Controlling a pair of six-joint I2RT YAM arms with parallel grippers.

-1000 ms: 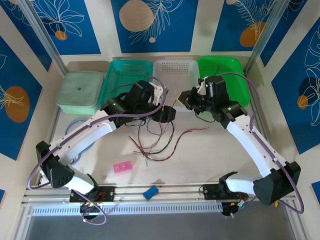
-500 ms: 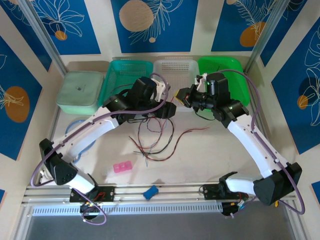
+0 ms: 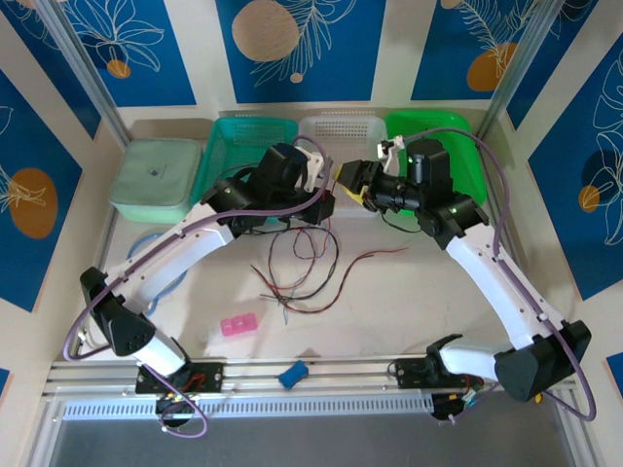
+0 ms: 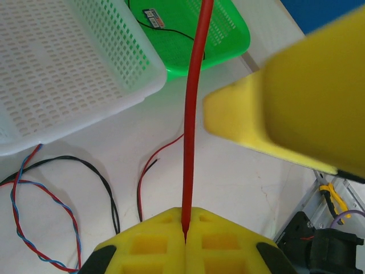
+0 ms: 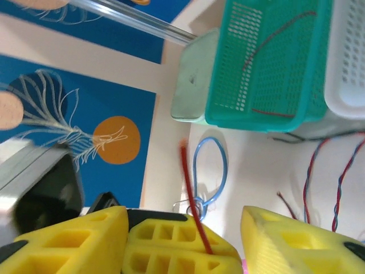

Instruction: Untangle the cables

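The left gripper [image 4: 185,224] was closed on one red wire [image 4: 193,103], which came out slightly bowed and slack from between its yellow pads. The right gripper [image 3: 354,182] hung just right of it, at the near edge of the white basket [image 3: 336,131]. Its jaws stood apart and clamped nothing, and the red wire passed through the gap between them. The rest of the cables [image 3: 300,268], black, red and a twisted red-and-blue pair, lay in loose loops on the counter [image 3: 419,302], just near of both grippers.
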